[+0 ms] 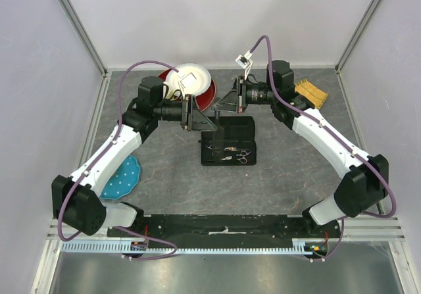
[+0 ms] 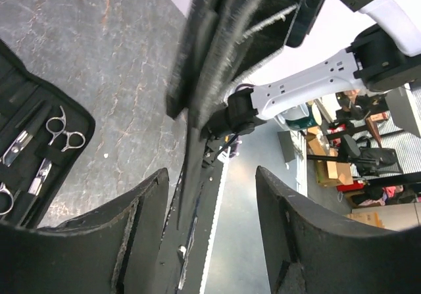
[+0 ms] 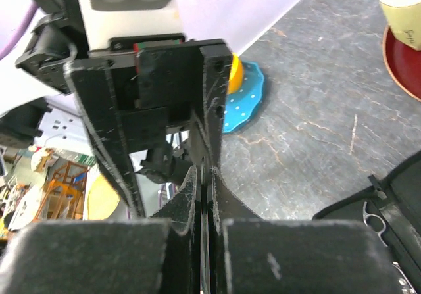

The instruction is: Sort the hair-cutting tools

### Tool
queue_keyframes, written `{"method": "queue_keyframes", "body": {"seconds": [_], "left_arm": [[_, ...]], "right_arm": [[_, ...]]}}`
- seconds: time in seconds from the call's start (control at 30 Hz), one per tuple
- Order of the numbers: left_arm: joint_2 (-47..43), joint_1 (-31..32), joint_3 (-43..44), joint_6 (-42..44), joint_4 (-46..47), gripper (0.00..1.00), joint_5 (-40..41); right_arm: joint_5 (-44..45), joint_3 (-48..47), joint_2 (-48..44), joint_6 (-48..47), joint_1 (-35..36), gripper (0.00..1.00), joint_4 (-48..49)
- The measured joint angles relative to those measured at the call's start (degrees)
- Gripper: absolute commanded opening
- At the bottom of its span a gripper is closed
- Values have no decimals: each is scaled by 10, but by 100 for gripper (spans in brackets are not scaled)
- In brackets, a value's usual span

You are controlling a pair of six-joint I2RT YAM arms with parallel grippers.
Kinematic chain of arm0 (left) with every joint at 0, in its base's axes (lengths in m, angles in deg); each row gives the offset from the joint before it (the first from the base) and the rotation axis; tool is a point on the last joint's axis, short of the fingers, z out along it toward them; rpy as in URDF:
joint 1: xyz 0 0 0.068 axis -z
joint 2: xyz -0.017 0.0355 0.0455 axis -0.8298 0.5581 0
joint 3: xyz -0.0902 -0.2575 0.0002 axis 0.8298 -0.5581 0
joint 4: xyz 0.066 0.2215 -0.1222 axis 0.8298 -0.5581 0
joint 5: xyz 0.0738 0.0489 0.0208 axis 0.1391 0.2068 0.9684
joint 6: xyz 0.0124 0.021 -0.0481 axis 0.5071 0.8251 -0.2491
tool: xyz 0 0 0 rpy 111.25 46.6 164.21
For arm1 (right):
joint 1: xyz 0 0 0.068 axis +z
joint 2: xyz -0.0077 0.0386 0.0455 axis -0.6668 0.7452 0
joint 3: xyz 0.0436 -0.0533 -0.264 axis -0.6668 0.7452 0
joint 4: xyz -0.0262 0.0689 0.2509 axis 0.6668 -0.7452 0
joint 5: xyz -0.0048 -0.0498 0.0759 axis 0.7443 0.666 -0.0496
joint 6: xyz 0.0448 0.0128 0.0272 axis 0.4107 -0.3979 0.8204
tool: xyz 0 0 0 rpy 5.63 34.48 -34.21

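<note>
Far to the left, beside my left arm, a teal dotted plate (image 1: 122, 179) lies on the grey table (image 1: 164, 175). Further in, toward the back, a white bowl (image 1: 189, 78) sits on a red plate (image 1: 208, 97). Just in front of them hangs my left claw (image 2: 210, 175), released: its two fingers (image 2: 131, 228) stand wide apart with nothing clasped between them, and they point toward my other arm. Beyond their tips, blurred in that wrist view, is the black comb (image 2: 223, 37) (its teeth show as fine ridges along one side). It is up off the table, and from above it reaches across the left part of the black case (image 1: 237, 128), from the far edge nearly to the near edge. The case lies opened flat in the middle of the table. Several silver scissors (image 2: 64, 133) with ring handles lie inside the case, near one another. To the right of the comb, my right claw (image 3: 205, 198) is clenched on it, the pads pressed together with only the comb's thin edge between them. My two claws face each other, tips close together. At the far right, near the back wall, lies a yellow ridged thing (image 1: 310, 93) that I cannot name.
</note>
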Motion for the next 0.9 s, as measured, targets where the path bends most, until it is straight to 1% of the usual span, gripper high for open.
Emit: {"method": "queue_keyframes", "body": {"seconds": [0.13,0.17,0.33,0.37,0.43,0.47,0.5,0.53,0.6,0.63,0.67,0.73,0.83,0.9], "left_arm": [[3,0,0,-23,24,54,-9],[5,0,0,-28,27,51,-11],[18,5,0,-44,43,41,-21],[21,8,0,-46,45,33,-22],[27,14,0,-51,46,25,-24],[29,17,0,-53,48,15,-29],[30,18,0,-54,50,7,-32],[30,19,0,-57,50,2,-33],[30,21,3,-52,51,2,-37],[30,22,8,-47,43,2,-36],[31,23,16,-38,31,2,-31],[33,18,40,-20,-15,2,-12],[39,-10,80,-8,-53,2,8],[43,-37,110,-8,-74,2,25]], "right_arm": [[-34,-4,-10,0,3,0,0],[-39,-5,-11,0,4,0,0],[-53,-5,-12,2,11,0,0],[-54,-5,-12,2,13,0,0],[-54,-5,-12,1,16,0,0],[-53,-5,-12,0,16,0,-2],[-53,-5,-12,0,17,0,-3],[-51,-5,-12,-1,17,13,-4],[-47,-5,-12,2,16,38,-9],[-40,-5,-12,2,16,61,-10],[-32,-5,-12,3,16,71,-11],[-6,-6,-14,4,9,84,-11],[46,-6,-27,9,-8,94,-14],[92,-6,-46,17,-21,96,-14]]}}
